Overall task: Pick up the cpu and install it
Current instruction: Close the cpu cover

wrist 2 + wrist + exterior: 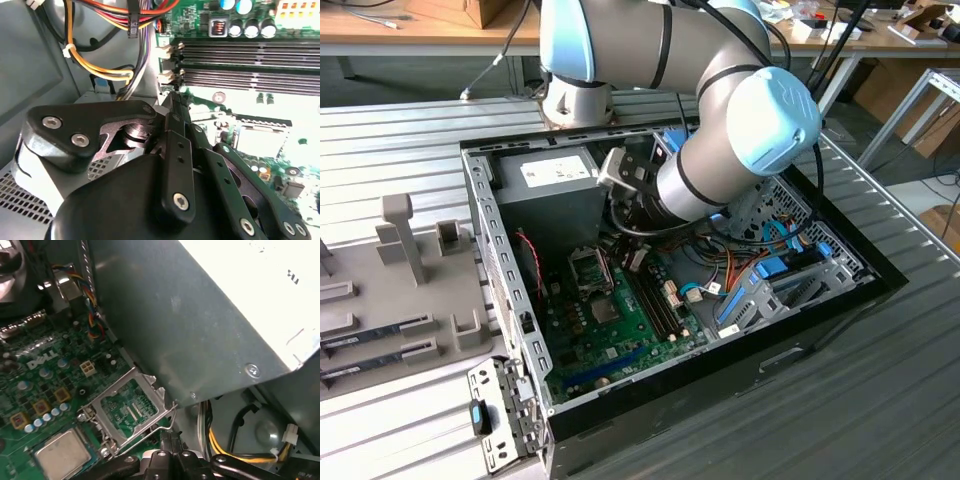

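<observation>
Reaching down into the open computer case on the ribbed metal worktop, the arm hangs low over the green motherboard, right beside the grey power-supply box. In the first wrist view that box rises as a wall close behind the hand, and the hinged socket frame stands tilted open just ahead of the fingertips. The hand has its black fingers pressed together with nothing between them, as both wrist views show. The cpu already lies flat in its socket, silver top up, just past the raised frame; the second wrist view shows it near the fingertips, below the empty memory slots.
</observation>
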`<state>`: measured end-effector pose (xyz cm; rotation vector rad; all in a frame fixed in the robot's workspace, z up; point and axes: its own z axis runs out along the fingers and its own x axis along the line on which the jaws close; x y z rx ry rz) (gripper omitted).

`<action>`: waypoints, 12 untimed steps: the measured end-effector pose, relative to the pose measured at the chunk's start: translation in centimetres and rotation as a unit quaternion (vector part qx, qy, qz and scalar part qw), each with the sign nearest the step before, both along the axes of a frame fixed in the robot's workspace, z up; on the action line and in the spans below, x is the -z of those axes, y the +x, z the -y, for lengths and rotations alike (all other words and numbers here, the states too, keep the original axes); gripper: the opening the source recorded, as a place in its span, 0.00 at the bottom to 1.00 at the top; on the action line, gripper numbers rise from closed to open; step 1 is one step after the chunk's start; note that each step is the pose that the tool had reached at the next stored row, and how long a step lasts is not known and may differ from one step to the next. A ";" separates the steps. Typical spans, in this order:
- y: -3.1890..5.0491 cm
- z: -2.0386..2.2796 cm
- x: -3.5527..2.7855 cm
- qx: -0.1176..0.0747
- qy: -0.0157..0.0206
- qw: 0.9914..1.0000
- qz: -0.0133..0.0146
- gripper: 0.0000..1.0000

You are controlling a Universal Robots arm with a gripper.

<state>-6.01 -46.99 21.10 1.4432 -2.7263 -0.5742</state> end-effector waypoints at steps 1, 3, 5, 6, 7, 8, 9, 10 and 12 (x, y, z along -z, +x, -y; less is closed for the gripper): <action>0.00 -0.02 -0.13 0.000 -0.004 1.000 0.000 0.11; 0.01 -0.07 -0.23 0.000 -0.008 1.000 0.000 0.11; 0.02 -0.32 -0.23 0.000 -0.009 1.000 0.000 0.11; 0.05 -0.54 -0.23 0.000 -0.009 1.000 0.000 0.11; 0.09 -0.70 -0.24 0.000 -0.010 1.000 0.000 0.11; 0.14 -0.95 -0.23 0.000 -0.011 1.000 0.000 0.11; 0.19 -1.22 -0.23 0.000 -0.014 1.000 -0.001 0.11; 0.24 -1.47 -0.23 0.000 -0.021 1.000 -0.001 0.11; 0.28 -1.90 -0.23 0.000 -0.039 0.999 -0.001 0.11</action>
